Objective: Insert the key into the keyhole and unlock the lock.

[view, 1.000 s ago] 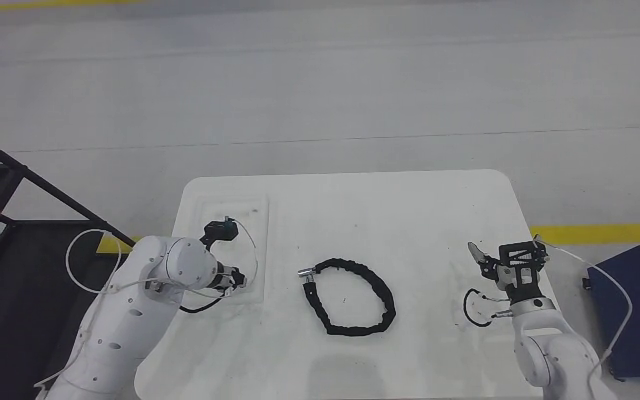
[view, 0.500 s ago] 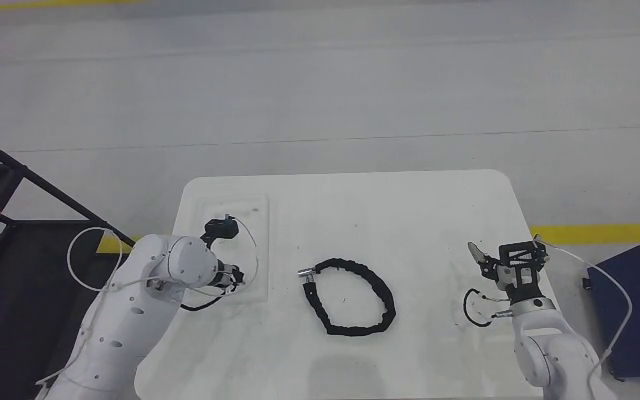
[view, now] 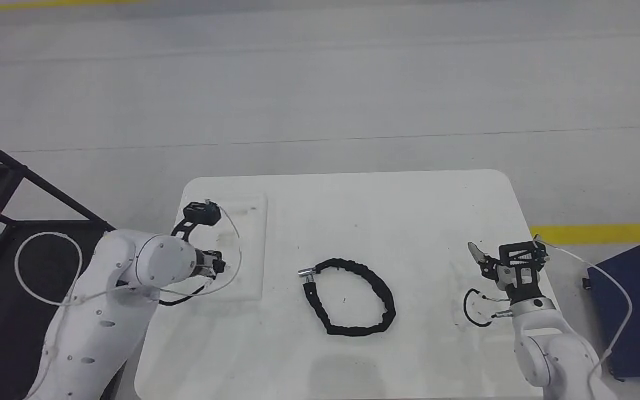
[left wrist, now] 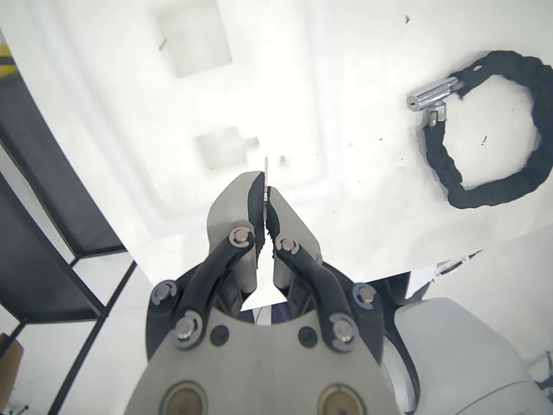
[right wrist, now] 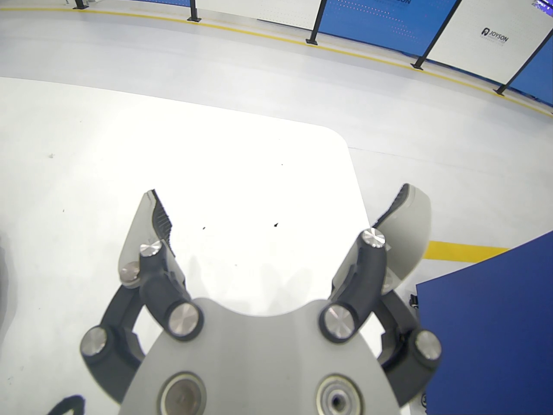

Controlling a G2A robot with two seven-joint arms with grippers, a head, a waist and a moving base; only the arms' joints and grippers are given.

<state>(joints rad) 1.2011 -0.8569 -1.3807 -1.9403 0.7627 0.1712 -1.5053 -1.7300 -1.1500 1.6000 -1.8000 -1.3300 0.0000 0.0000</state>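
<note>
Left gripper (left wrist: pixel 265 195) is clamped on the key (left wrist: pixel 266 171) — over the last second it has lifted up from the tray (left wrist: pixel 268 88), so pickup looks done. Beyond, the lock (left wrist: pixel 430 99) lies mid-way across the table (view: pixel 450 220), keyhole toward the tray — insertion comes next. Right gripper (right wrist: pixel 281 213) sits spread apart.

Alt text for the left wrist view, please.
The left gripper is shut on a thin metal key, held over a white tray with two square recesses. Beside the tray on the table lies a black chain lock, the keyhole of its chrome cylinder facing the tray.
</note>
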